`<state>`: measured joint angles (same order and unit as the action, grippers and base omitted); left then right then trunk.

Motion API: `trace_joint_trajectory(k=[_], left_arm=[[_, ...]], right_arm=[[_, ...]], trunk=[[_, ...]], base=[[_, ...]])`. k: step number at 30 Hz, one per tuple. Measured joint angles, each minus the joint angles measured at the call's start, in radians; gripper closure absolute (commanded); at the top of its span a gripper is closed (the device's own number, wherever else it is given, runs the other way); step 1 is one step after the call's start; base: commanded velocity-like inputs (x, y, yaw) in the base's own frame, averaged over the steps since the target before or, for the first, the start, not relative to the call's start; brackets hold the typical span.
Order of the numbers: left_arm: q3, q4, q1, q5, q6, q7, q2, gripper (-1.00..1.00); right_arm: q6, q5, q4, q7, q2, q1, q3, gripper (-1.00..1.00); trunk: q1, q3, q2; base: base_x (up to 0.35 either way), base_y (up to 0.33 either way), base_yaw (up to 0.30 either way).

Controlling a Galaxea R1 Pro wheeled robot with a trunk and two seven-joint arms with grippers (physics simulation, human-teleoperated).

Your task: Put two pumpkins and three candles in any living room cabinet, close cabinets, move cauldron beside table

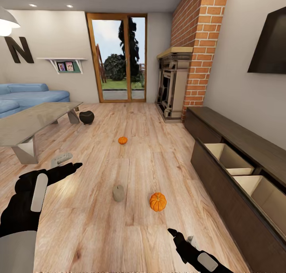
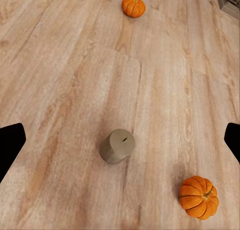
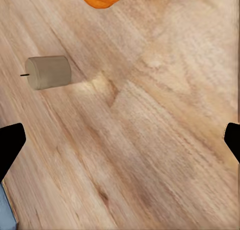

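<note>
Candle (image 1: 118,193) and near pumpkin (image 1: 158,201) on wood floor between left gripper (image 1: 67,168) and right gripper (image 1: 174,234), both spread wide, empty.

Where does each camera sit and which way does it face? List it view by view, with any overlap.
Head view: on the robot's head, looking forward and down the living room floor; both arms show, left gripper and right gripper.
Left wrist view: looks down at the candle and two pumpkins; dark fingertips at the edges.
Right wrist view: looks down at the floor; fingertips too.
Shared: all three see the candle and the near pumpkin.
</note>
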<state>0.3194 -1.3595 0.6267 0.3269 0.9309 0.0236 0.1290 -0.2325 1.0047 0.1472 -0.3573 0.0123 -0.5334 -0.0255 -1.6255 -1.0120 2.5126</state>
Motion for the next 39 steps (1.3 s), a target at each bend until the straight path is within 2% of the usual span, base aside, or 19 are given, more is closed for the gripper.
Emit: trace_joint_trajectory(k=[21,26,30,39], left_arm=[[-0.001,-0.010,0.000,0.000,0.000,0.000,0.000,-1.00],[0.000,-0.076,-0.007,0.003,0.018,0.001,0.000,-1.00],[0.001,-0.128,-0.022,0.007,0.030,0.003,0.000,-1.00],[0.001,-0.143,-0.027,0.010,0.033,0.019,-0.001,-1.00]], right_arm=[[-0.002,0.000,0.000,0.000,0.000,0.000,-0.005,-1.00],[-0.002,0.000,0.000,0.000,0.000,0.000,-0.005,-1.00],[-0.002,0.001,0.000,-0.002,-0.008,0.001,-0.006,-1.00],[-0.003,0.002,-0.001,-0.041,-0.020,0.001,-0.006,-1.00]], trunk=[[-0.009,-0.081,0.005],[-0.012,-0.101,0.006],[-0.012,-0.101,0.006],[-0.012,-0.101,0.006]], base=[[0.000,0.000,0.000],[0.000,0.000,0.000],[0.000,0.000,0.000],[0.003,0.000,0.000]])
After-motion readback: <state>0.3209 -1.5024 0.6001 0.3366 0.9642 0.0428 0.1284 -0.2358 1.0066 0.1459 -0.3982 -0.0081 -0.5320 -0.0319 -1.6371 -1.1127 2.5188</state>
